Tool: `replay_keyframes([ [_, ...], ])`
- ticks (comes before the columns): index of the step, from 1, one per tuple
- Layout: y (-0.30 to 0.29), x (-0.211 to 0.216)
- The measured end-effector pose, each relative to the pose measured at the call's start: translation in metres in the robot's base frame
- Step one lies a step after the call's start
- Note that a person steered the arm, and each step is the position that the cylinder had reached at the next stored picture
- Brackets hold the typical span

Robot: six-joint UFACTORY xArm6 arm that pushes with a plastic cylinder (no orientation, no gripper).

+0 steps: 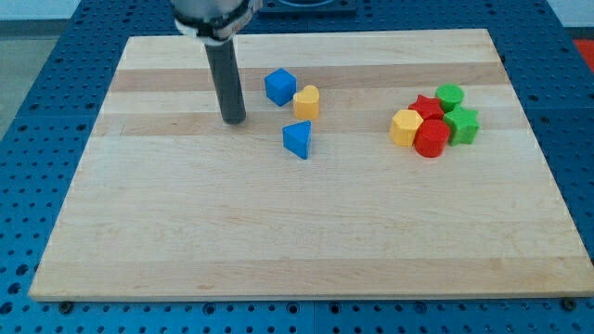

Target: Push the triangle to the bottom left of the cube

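Resting on the table (186,232), my tip (234,121) stands left of the blocks; no pincer shows.
Blue triangle (298,140) lies just below the blue cube (279,86) and yellow block (307,102), apex toward the view's top right; long axis unclear.

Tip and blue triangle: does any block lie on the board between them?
No. In the camera view, only bare wood lies between my tip and the blue triangle; the blue cube and yellow block sit above that line.
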State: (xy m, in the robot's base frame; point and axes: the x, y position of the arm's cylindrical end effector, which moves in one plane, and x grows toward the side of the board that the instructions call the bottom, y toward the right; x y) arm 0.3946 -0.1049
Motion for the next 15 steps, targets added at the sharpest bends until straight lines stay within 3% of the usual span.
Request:
replay_keyframes([
  [2,0.041,0.084],
  [3,0.085,0.088],
  [4,0.114,0.082],
  [7,0.117,0.048],
  [10,0.065,0.041],
  [15,0.065,0.013],
])
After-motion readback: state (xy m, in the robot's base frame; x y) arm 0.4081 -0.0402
